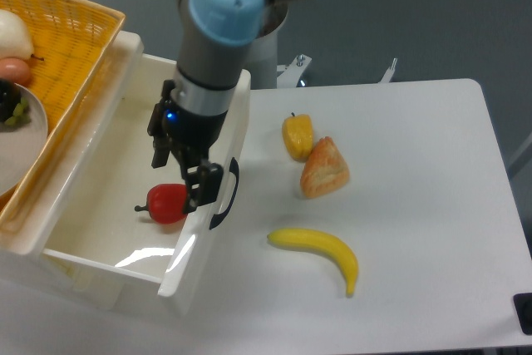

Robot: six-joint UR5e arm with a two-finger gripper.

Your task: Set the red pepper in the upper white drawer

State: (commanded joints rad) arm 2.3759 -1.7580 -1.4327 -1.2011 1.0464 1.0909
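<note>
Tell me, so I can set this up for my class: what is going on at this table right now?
A robot arm's two-finger gripper reaches into the open glossy white plastic drawer, its open fingers above a small glossy red toy pepper just above or on the drawer floor. Outside on the white table lie a yellow-orange pepper, an orange wedge-shaped toy and a yellow banana. A yellow wicker basket sits behind the drawer.

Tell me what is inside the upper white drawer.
Inside the upper white drawer the red pepper shows, near the front panel, with the gripper above it. The arm covers part of the interior, and the drawer's near wall hides the floor beneath.
</note>
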